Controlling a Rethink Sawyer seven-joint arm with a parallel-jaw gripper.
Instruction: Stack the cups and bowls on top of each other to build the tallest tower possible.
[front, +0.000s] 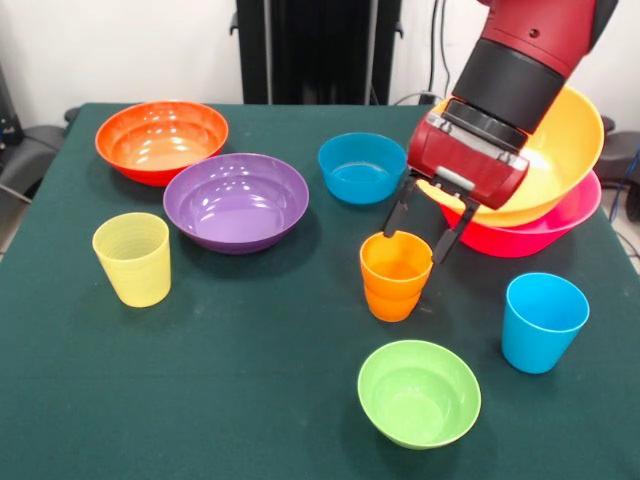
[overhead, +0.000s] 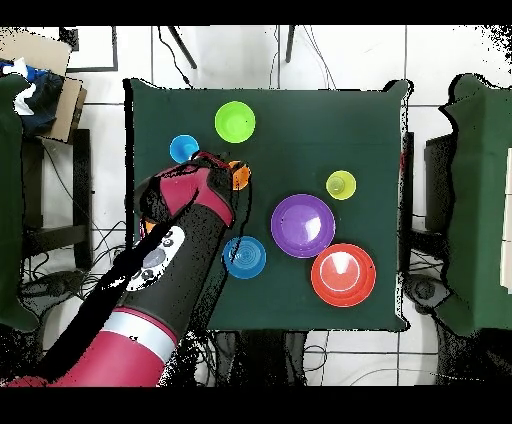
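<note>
My gripper (front: 420, 240) is open and hangs just above the far right rim of the orange cup (front: 396, 277), one finger over the rim and one beside it. The orange cup stands upright mid-table and shows two tiers, as if nested in another cup. The plain yellow cup does not show on its own. The large yellow bowl (front: 575, 140) sits nested in the hot pink bowl (front: 560, 232) behind the gripper. The sky blue cup (front: 543, 321), lime green bowl (front: 418, 393), blue bowl (front: 361, 167), purple bowl (front: 236, 201), red-orange bowl (front: 161, 140) and ribbed yellow-green cup (front: 132, 258) stand apart.
In the overhead view my arm (overhead: 170, 260) covers the large bowls. Around it lie the green bowl (overhead: 235, 122), blue cup (overhead: 184, 149), orange cup (overhead: 240, 177), blue bowl (overhead: 244, 257), purple bowl (overhead: 303, 225), red-orange bowl (overhead: 343, 274) and yellow-green cup (overhead: 341, 185).
</note>
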